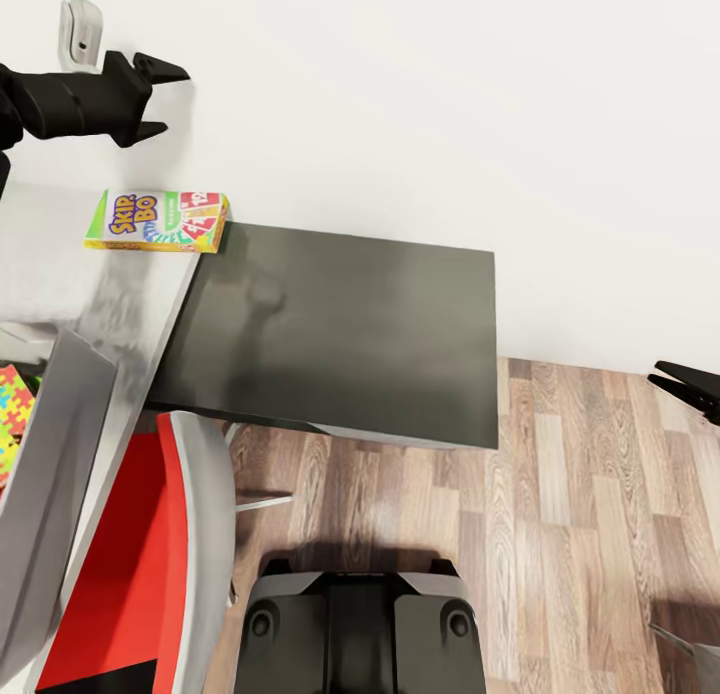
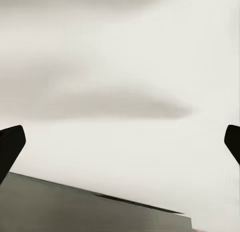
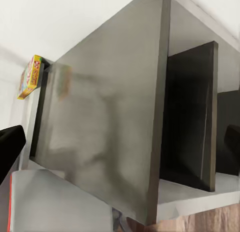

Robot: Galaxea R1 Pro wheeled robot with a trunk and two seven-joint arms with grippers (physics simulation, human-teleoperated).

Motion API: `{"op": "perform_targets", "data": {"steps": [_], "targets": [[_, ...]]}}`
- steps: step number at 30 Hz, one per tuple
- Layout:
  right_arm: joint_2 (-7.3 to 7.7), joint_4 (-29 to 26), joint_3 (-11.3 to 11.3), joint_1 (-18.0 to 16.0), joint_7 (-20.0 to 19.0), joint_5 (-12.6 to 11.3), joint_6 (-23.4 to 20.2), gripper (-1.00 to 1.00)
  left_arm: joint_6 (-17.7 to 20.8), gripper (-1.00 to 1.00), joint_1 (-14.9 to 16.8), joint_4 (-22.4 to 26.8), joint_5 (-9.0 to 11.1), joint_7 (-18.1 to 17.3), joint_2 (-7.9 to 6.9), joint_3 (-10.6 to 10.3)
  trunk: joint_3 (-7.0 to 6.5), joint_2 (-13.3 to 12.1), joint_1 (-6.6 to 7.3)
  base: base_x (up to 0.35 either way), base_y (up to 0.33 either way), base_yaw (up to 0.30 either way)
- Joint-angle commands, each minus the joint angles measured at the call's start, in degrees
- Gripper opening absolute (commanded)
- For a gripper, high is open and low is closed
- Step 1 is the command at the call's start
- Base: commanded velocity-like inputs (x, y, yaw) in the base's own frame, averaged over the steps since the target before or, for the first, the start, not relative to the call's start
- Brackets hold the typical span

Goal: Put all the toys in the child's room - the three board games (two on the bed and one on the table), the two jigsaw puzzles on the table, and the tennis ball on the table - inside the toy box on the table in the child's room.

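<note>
Yellow, green and red print marks the flat Skip-Bo board game box point(image 1: 158, 221) lying on the pale grey desk top point(image 1: 60, 274), right at the seam where the dark grey desk section point(image 1: 340, 334) begins and close to the white wall point(image 1: 450, 104). I have my left gripper point(image 1: 160, 99) raised above and behind it, jaws apart and empty, so I judge a descent onto the box comes next. The light grey sloping-sided toy box point(image 1: 50, 474) sits near me on the left, a bright multicoloured jigsaw sheet point(image 1: 12, 414) inside it. The wall leaves little room behind the game; the dark section beside it is open. My right gripper point(image 1: 690, 389) hangs over the wooden floor point(image 1: 580, 534), fingers spread, well apart from the desk. A red-and-grey chair point(image 1: 150, 564) crowds the desk's near edge.
</note>
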State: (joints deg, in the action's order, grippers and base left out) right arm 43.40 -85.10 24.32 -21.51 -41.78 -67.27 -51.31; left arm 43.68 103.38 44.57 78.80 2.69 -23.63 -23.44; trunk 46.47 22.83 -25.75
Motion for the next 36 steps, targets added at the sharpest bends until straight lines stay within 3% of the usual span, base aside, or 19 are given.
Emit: {"op": "perform_targets", "data": {"steps": [1,10,20,36], "targets": [[0.01,0.0,0.0,-0.1,-0.1,0.0,-0.3,1.00,0.0,1.00,0.1,0.0,0.5,0.3,-0.08,-0.2,0.03,0.1,-0.04,0.000,0.000,0.050],[-0.12,0.0,0.0,-1.7,1.4,-0.2,-0.3,1.00,1.0,1.00,0.1,1.0,2.5,0.3,-0.09,-0.2,-0.11,0.1,-0.04,0.000,0.000,0.056],[-0.15,0.0,0.0,-2.1,1.9,-2.0,-0.3,1.00,2.2,1.00,0.1,1.9,4.9,0.3,-0.10,-0.2,-0.16,0.1,-0.04,0.000,0.000,0.208],[-0.16,0.0,0.0,-2.4,3.7,-3.7,-0.2,1.00,4.3,1.00,0.1,2.6,5.6,0.3,-0.13,-0.1,-0.17,0.1,-0.04,0.000,0.000,0.281]]}}
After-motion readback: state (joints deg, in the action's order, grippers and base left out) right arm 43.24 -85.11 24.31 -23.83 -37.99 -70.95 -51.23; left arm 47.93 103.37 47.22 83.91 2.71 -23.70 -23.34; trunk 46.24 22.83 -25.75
